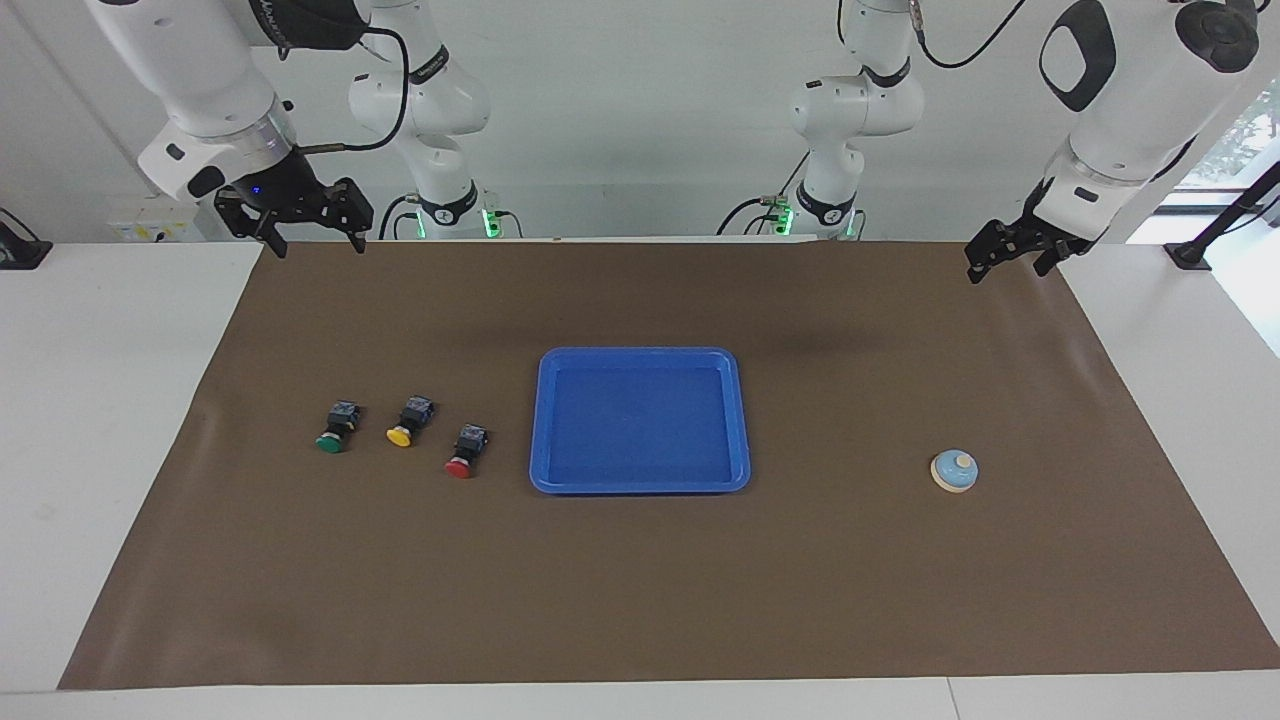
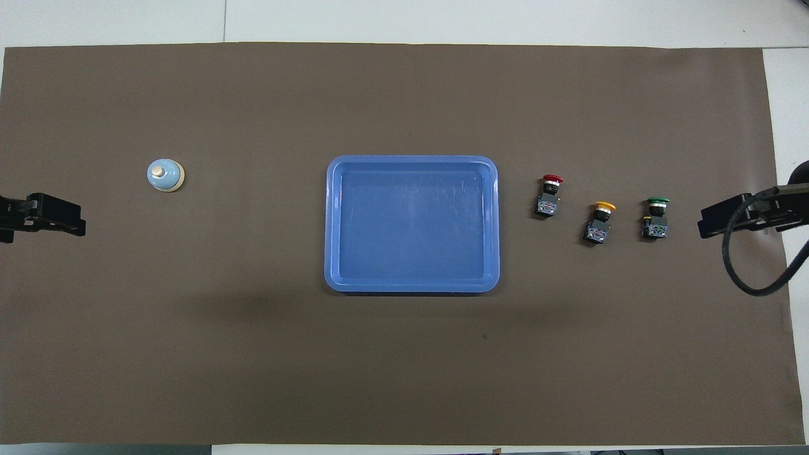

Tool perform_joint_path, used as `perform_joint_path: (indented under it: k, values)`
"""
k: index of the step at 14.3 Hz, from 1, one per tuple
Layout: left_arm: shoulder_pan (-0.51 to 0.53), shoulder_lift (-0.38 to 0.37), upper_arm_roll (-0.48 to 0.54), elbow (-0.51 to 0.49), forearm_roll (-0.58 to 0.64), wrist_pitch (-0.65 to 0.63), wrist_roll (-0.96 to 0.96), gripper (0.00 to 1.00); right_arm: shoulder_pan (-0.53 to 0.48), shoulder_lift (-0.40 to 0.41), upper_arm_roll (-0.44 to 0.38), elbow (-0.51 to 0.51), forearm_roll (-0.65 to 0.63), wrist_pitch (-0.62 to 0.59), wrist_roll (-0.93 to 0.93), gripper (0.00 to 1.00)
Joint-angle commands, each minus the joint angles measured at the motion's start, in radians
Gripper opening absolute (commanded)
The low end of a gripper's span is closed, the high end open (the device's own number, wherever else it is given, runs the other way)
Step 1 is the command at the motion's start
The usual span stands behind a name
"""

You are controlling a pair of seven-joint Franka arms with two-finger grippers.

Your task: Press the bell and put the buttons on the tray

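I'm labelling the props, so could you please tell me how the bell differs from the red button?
The bell is a light-blue dome with a cream knob, standing upright; the red button is a black blocky body with a red cap, lying on its side. The bell sits alone toward the left arm's end; the red button lies beside the tray, toward the right arm's end. Both rest on the brown mat, untouched.

Your two arms are glossy white with rounded housings and black joint caps. Black cables loop along the upper links. Green lights glow at both bases. The right gripper [image 1: 306,222] and left gripper [image 1: 1010,255] are black; a small blue light shows above the right one.
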Motion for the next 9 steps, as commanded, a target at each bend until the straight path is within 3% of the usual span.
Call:
perform_joint_path:
  k: [1, 5, 9]
  values:
    - [-0.026, 0.0, 0.005, 0.014, -0.007, -0.015, 0.009, 1.0, 0.014, -0.067, 0.009, -0.134, 0.001, 0.113, 0.068, 1.0]
    - [-0.027, 0.003, 0.006, 0.015, -0.041, 0.014, 0.01, 1.0, 0.098, -0.07, 0.007, -0.267, 0.001, 0.275, 0.254, 1.0]
    - [-0.023, 0.008, 0.007, 0.027, -0.043, 0.021, 0.012, 1.0, 0.14, 0.03, 0.009, -0.303, 0.001, 0.419, 0.404, 1.0]
